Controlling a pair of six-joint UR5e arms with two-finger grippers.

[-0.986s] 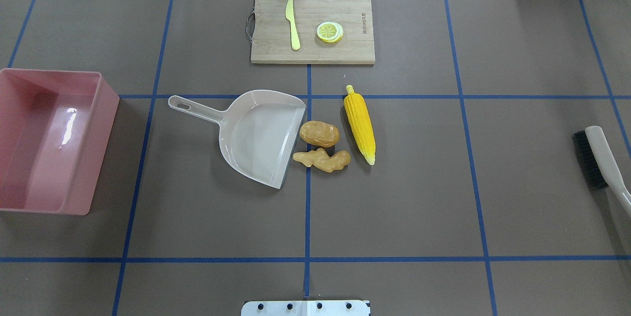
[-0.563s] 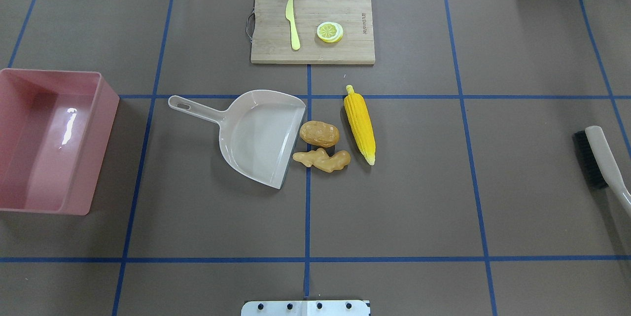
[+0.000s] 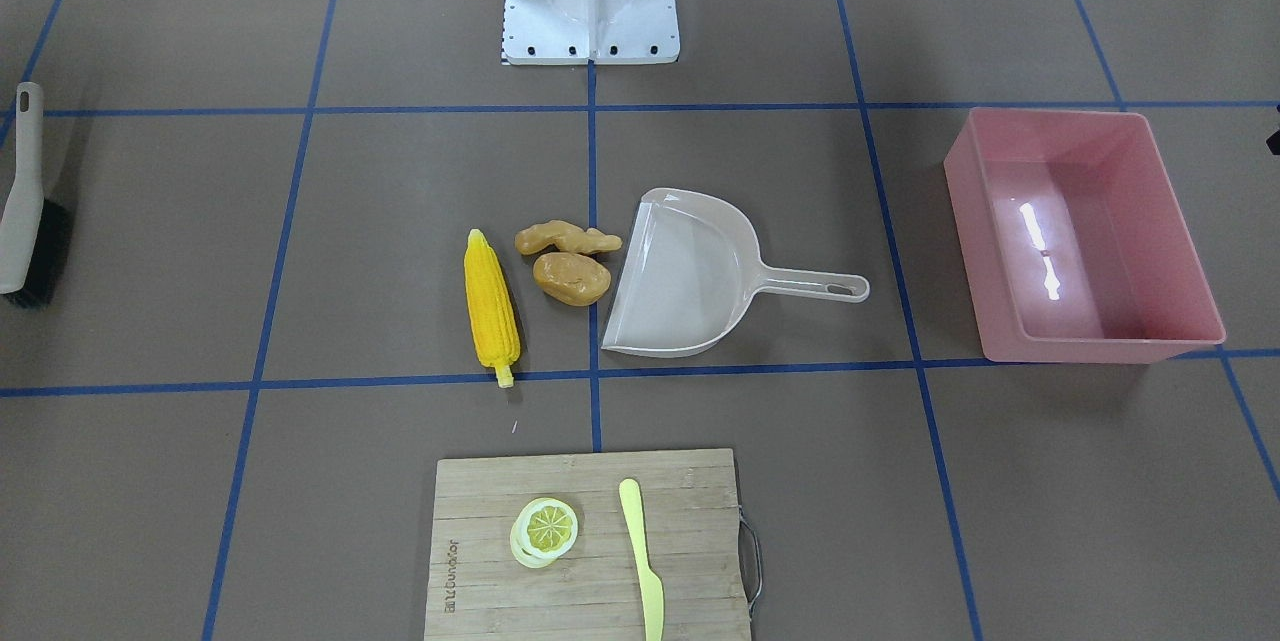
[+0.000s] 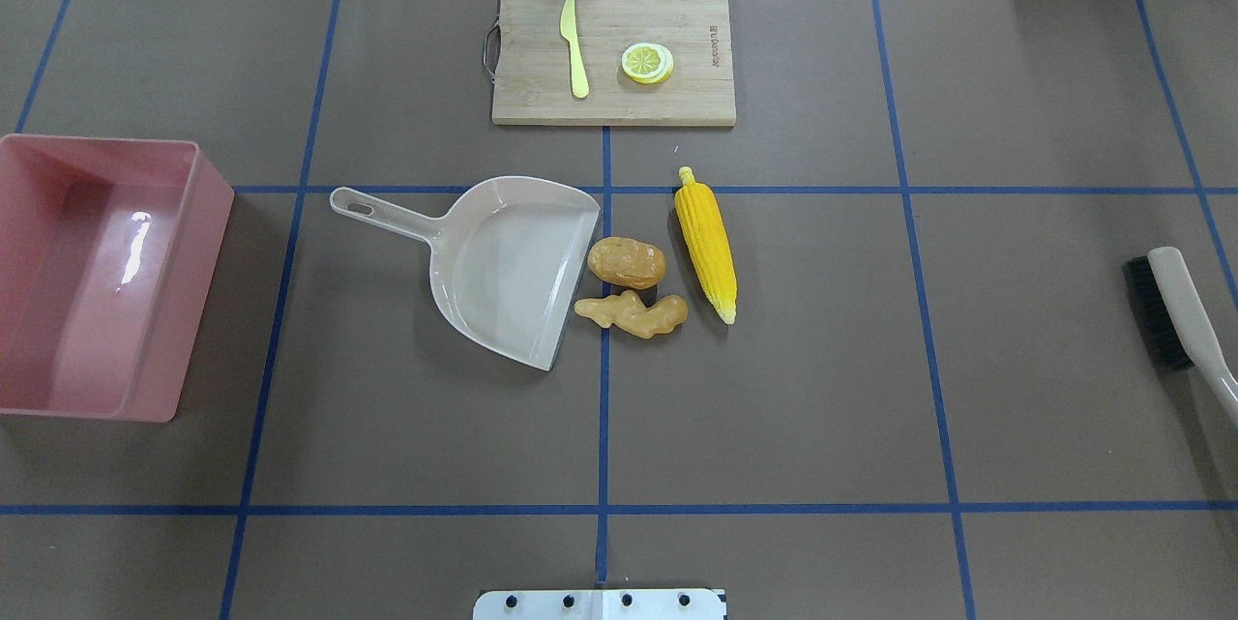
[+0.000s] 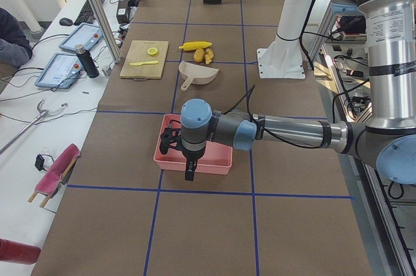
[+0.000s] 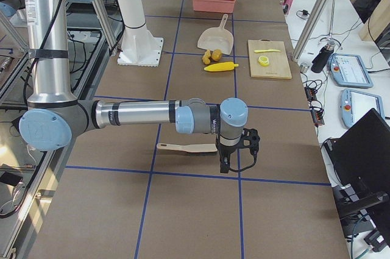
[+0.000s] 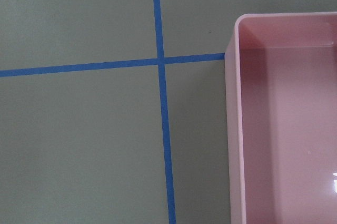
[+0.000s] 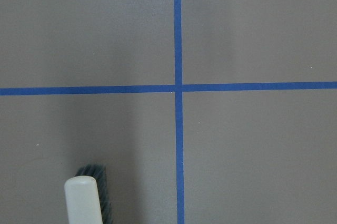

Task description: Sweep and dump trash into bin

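Note:
The yellow corn cob (image 4: 706, 245), the brown potato (image 4: 627, 262) and the knobbly tan ginger root (image 4: 632, 314) lie on the table just right of the mouth of the translucent white dustpan (image 4: 508, 262). The pink bin (image 4: 198, 281) stands empty at the left edge; its rim also shows in the left wrist view (image 7: 234, 129). Both grippers show only in the side views. My left gripper (image 5: 189, 173) hangs over the bin's near wall. My right gripper (image 6: 224, 164) hangs beside the brush (image 6: 186, 147). I cannot tell whether either is open or shut.
The brush (image 4: 1175, 306) lies at the table's right edge, and its bristled end shows in the right wrist view (image 8: 84, 200). A wooden cutting board (image 4: 677, 20) at the back holds a pale yellow knife (image 4: 574, 47) and a lemon slice (image 4: 647, 62).

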